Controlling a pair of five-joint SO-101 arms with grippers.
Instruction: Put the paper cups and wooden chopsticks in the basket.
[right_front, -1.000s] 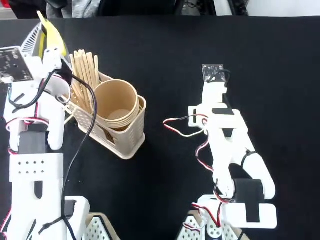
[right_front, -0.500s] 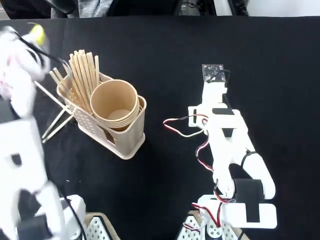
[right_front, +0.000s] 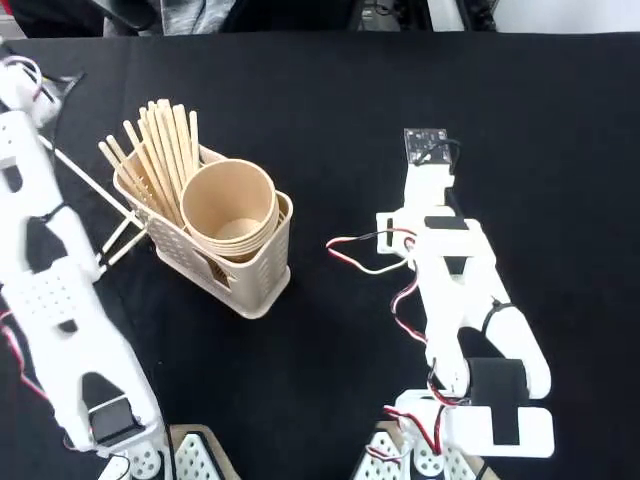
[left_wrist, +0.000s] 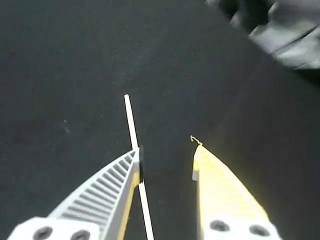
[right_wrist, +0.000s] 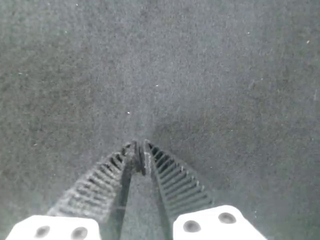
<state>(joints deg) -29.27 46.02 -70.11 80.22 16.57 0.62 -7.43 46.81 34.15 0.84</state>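
A cream basket (right_front: 262, 283) stands left of the table's middle. It holds a stack of paper cups (right_front: 228, 208) and a bundle of wooden chopsticks (right_front: 166, 150) leaning upright. Loose chopsticks lie on the black cloth left of the basket: a long one (right_front: 88, 180) and a pair (right_front: 119, 247) touching the basket's side. My left arm (right_front: 35, 230) stretches to the far left corner. Its gripper (left_wrist: 167, 150) is open above the cloth, and one chopstick (left_wrist: 131, 120) lies under the grey finger. My right gripper (right_wrist: 138, 151) is shut on nothing, over bare cloth.
The right arm (right_front: 455, 270) is folded at the middle right, with red and white wires looping out to its left. The arms' bases stand at the front edge. Clothing and dark objects lie beyond the table's far edge (right_front: 300, 30).
My left arm has swung away from the basket to the far left corner, uncovering the loose chopsticks beside the basket. The right arm has not moved.
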